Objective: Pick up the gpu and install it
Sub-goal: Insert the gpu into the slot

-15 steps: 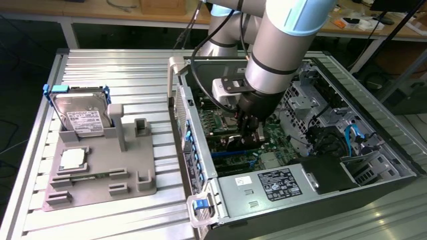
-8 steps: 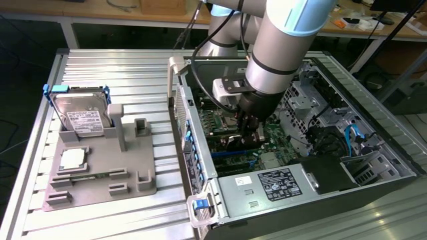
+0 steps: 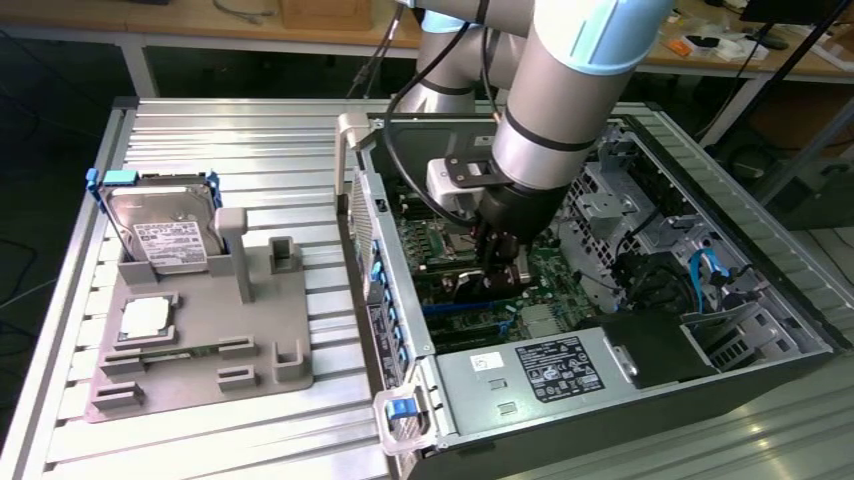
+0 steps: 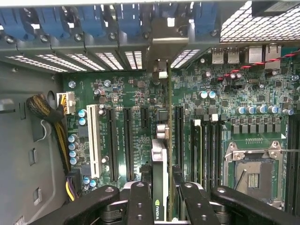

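The gpu (image 4: 160,157) is a thin dark card seen edge-on, with a green logo near my fingers and its metal bracket end (image 4: 160,70) toward the case's rear slot openings. My gripper (image 4: 161,171) is shut on it, one black finger (image 4: 140,197) on each side. The card stands upright over the green motherboard (image 4: 126,93), in line with the long black expansion slots (image 4: 178,136). Whether it sits in a slot I cannot tell. In the exterior view my gripper (image 3: 501,268) reaches down into the open computer case (image 3: 561,375), with the dark gpu (image 3: 470,287) under it.
On the exterior view's left, a grey fixture (image 3: 267,350) on the metal table holds a silver hard drive (image 3: 167,238) in a blue frame and a small square chip (image 3: 144,318). Inside the case are an empty processor socket (image 4: 253,176), memory slots (image 4: 204,145) and cable bundles (image 4: 47,112).
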Robot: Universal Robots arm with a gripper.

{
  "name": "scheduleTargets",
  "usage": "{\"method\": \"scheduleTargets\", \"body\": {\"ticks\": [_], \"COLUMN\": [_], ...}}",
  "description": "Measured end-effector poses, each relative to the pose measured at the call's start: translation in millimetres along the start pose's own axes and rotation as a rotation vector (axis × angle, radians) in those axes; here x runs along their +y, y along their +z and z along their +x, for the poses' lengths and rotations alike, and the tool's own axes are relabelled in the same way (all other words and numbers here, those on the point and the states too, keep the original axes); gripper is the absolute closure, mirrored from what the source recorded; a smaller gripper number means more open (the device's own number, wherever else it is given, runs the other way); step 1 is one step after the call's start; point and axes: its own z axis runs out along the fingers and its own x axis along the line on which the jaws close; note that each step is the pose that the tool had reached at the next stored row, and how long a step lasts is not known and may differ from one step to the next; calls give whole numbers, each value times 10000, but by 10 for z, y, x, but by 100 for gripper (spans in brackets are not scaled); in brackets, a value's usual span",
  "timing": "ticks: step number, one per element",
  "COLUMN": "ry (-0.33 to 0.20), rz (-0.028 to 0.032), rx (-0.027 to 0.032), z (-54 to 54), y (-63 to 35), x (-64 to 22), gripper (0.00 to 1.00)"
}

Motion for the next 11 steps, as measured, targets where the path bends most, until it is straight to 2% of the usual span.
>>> {"method": "scheduleTargets", "body": {"ticks": [11], "ry": [92], "rz": [2], "rx": [0], "z": [0], "y": [19], "x": [16], "gripper": [73]}}
